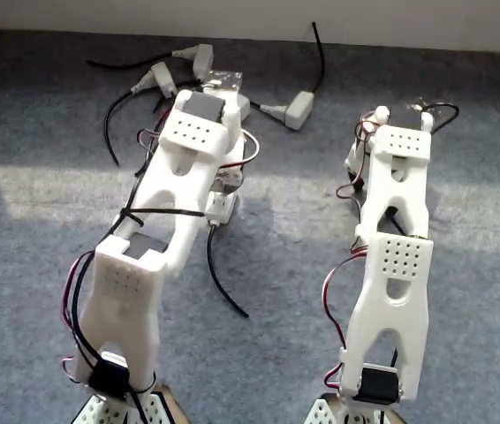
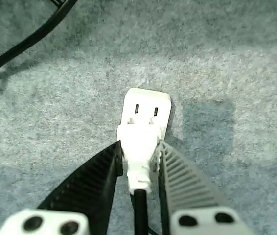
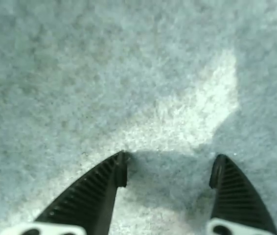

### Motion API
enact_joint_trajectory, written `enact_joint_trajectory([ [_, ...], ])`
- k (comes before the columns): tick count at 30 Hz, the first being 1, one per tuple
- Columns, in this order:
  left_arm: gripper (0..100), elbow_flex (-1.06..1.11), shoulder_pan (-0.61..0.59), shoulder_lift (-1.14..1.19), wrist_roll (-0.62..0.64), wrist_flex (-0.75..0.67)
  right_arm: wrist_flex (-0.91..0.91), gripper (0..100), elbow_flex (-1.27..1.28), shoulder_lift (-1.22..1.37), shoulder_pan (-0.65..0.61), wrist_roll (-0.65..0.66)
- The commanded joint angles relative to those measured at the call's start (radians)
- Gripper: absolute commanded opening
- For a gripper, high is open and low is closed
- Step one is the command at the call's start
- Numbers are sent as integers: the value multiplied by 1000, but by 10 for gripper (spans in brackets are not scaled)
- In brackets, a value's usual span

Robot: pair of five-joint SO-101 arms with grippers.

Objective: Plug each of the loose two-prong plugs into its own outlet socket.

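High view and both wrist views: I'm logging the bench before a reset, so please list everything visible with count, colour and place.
mat: one, grey, covering the table.
plugs joined to outlet sockets: three pairs, white on black cords, far side of the mat.
held plug: one, white with black cord, in the left hand, its front at the socket.
other outlet socket: one, white, two slots showing, on the mat just ahead of the held plug.
arms: two, white, side by side; left arm, right arm.
left hand: shut on the held plug.
right hand: open, over bare mat.
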Motion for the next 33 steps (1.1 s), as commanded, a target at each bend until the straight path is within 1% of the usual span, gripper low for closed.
enact_joint_trajectory([
  [1, 6, -111, 19, 1, 14, 46, -12, 268, -10, -18, -4, 14],
  [11, 6, -128, 24, 5, 15, 49, -12, 268, -10, -18, -4, 14],
  [21, 6, -214, 22, 104, 11, 58, -12, 268, -10, -18, -2, 14],
  [29, 6, -217, 21, 139, 9, 58, -12, 268, -10, -18, -1, 14],
  [31, 6, -219, 19, 150, 9, 78, -12, 268, -10, -18, -1, 14],
  [33, 6, -219, 22, 160, -12, 87, -12, 268, -10, -18, -1, 14],
])
